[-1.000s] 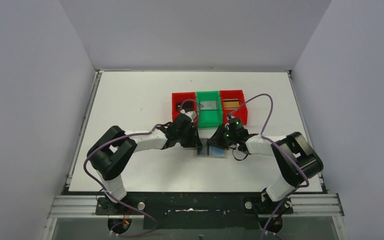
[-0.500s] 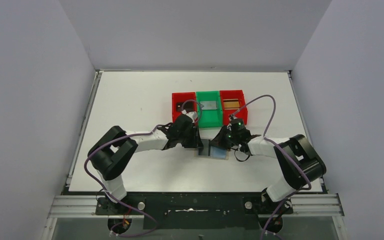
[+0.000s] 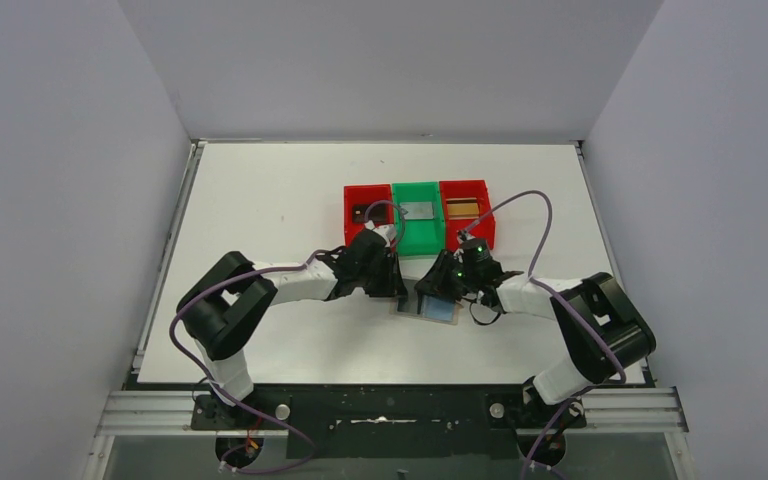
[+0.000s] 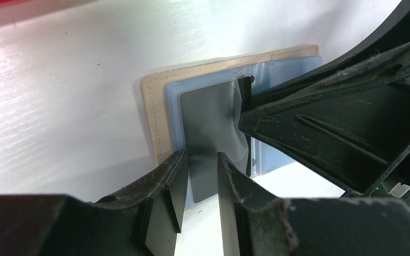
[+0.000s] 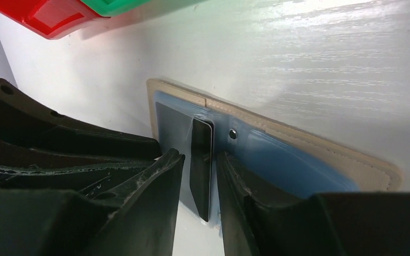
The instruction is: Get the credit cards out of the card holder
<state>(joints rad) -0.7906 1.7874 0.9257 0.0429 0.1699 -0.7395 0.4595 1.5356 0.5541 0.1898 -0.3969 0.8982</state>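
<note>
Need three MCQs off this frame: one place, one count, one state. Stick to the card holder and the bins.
1. Where is the card holder?
A) on the table, between the left gripper and the right gripper
B) on a shelf
C) on the floor

2. How many bins stand in the row?
A) two
B) four
C) three

3. The card holder is:
A) snapped shut
B) open, blue lining facing up
C) rolled up

Answers:
1 A: the top view shows it on the table between both grippers.
2 C: red, green, red, side by side.
3 B: both wrist views show the lining exposed.
</note>
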